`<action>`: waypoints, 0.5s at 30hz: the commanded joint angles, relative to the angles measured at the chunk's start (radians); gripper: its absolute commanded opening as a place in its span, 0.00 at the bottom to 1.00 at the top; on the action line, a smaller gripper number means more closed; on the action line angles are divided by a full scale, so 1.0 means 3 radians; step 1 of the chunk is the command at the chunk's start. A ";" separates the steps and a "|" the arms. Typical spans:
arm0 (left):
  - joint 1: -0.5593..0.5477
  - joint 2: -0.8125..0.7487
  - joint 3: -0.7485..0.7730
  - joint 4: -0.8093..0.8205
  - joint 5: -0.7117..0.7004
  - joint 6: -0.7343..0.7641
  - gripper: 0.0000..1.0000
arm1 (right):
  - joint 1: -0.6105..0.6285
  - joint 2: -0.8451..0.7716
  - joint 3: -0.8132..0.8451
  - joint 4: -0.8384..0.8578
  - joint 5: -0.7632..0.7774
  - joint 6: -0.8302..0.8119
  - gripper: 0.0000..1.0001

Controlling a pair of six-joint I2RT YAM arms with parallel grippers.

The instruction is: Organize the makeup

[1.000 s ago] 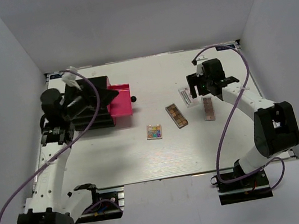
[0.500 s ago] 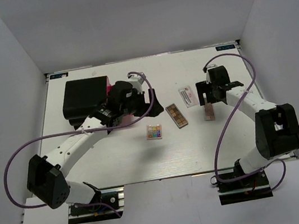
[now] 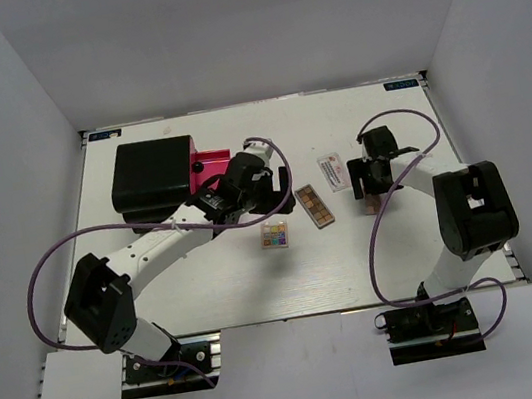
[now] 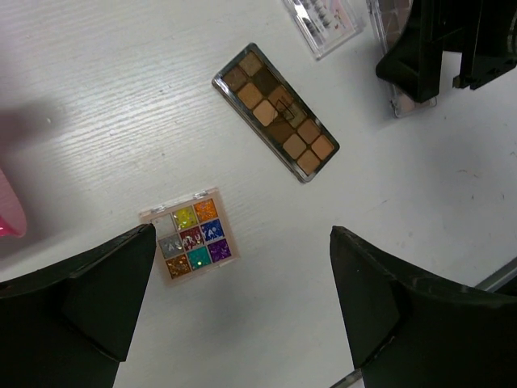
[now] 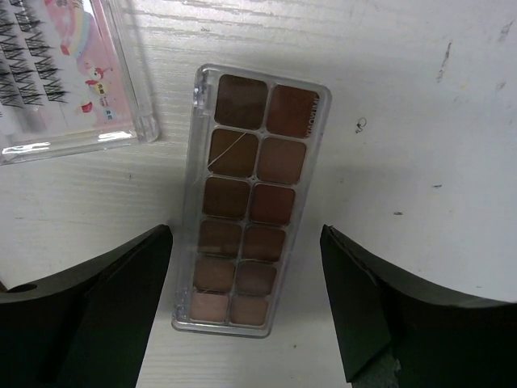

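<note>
My left gripper (image 3: 268, 199) is open and empty, hovering over the table centre. In its wrist view the gripper (image 4: 242, 238) is above the multicoloured square palette (image 4: 190, 245), which lies by the left finger. That palette also shows in the top view (image 3: 274, 235). The long brown eyeshadow palette (image 3: 315, 206) (image 4: 275, 111) lies just beyond. My right gripper (image 3: 371, 193) (image 5: 245, 234) is open, its fingers either side of the pinkish flat case (image 5: 252, 202) (image 3: 373, 209) without touching it. The white red-printed packet (image 3: 334, 172) (image 5: 73, 81) lies beside it. Lipsticks and rose-gold tube are out of view.
A large black box (image 3: 152, 172) with a pink drawer (image 3: 211, 157) pulled out stands at the back left. White walls enclose the table on three sides.
My left arm has swung from the black box to the table centre above the palettes. My right gripper has moved nearer and come down over the pinkish case.
</note>
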 commanded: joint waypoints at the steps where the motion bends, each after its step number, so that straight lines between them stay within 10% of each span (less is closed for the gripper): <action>1: -0.0008 -0.0121 0.0177 -0.0041 -0.0218 -0.0016 0.98 | -0.0025 0.0061 0.0088 -0.0025 -0.0027 0.0072 0.79; 15: -0.0008 -0.0172 0.0079 0.0092 -0.0126 -0.0302 0.98 | -0.0194 0.0041 0.0017 -0.0081 -0.0349 0.0113 0.49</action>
